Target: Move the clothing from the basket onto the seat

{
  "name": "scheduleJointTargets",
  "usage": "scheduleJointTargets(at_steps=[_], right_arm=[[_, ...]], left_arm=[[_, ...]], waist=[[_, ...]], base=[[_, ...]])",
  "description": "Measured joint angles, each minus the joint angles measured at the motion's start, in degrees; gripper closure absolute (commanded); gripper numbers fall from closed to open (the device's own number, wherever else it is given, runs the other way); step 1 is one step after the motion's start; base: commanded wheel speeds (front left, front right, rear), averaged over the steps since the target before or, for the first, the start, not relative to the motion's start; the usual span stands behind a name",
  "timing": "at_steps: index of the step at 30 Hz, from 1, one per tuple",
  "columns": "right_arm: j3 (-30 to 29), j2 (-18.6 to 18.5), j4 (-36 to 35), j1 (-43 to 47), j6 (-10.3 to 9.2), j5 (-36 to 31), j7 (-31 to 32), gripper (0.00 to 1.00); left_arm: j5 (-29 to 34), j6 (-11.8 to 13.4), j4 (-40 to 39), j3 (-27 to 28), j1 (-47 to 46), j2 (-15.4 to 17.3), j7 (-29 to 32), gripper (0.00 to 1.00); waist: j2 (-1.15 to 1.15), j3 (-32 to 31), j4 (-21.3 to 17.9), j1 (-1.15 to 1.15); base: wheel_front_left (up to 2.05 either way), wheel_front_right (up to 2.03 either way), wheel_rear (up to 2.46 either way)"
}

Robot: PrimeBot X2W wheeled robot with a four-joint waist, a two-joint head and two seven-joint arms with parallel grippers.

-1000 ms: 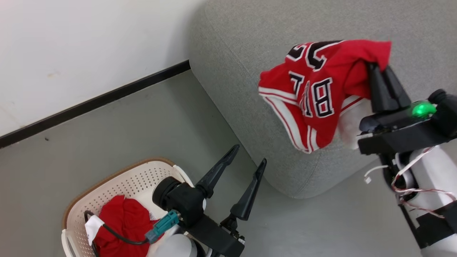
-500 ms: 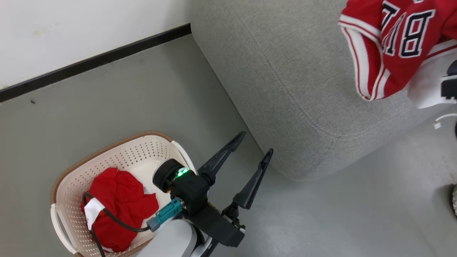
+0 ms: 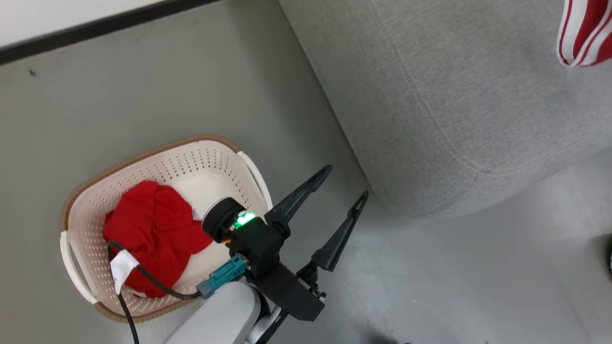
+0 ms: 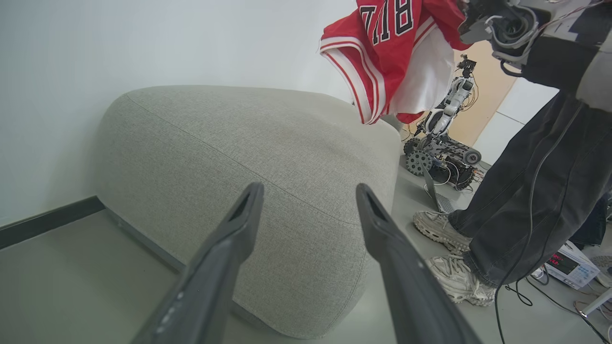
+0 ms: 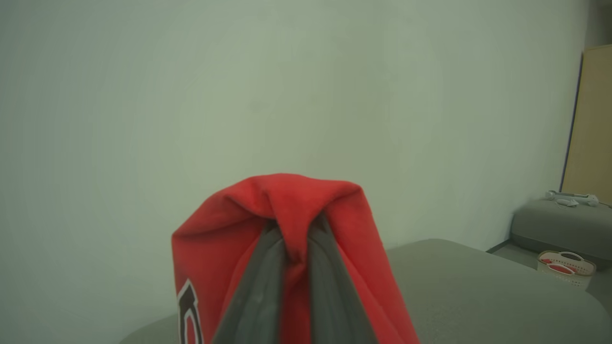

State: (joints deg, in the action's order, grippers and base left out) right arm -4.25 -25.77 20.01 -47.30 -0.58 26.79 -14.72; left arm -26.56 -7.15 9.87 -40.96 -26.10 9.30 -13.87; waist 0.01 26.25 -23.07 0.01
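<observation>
Left gripper [image 3: 346,181]: fingers spread wide, nothing between them, over bare floor [image 3: 167,86], just beside basket [image 3: 191,155], tips toward seat [image 3: 454,119]. Right gripper [image 5: 299,231]: clamped on a fold of jersey [image 4: 382,43], red cloth draped over both fingertips. Jersey raised high, hanging over seat top, striped hem lowest; contact with seat unclear. Second garment, plain red [image 3: 153,234], bunched inside basket, with a white tag at its edge. Basket on floor near seat corner, not touching it. In left wrist view: person's dark trouser legs [image 4: 526,191] and pale shoes [image 4: 437,231] beside seat, and a tracked robot [image 4: 440,153] behind.
</observation>
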Motion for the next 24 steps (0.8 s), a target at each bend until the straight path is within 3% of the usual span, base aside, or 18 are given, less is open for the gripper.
scheduleJointTargets(at_steps=[10,24], right_arm=[[-2.5,-1.9,6.7,-6.6,-0.53,0.7,0.0,1.0],[-7.0,-6.7,14.1,-14.4,-3.14,1.5,0.0,1.0]], left_arm=[[0.0,0.0,-0.6,-1.5,-2.9,1.1,0.7,0.0],[0.0,0.0,-0.6,-3.3,-5.6,2.6,0.7,0.0]], waist=[[0.0,6.2,2.3,0.0],[0.0,13.8,6.0,-0.01]], base=[[0.0,0.0,0.0],[0.0,0.0,0.0]])
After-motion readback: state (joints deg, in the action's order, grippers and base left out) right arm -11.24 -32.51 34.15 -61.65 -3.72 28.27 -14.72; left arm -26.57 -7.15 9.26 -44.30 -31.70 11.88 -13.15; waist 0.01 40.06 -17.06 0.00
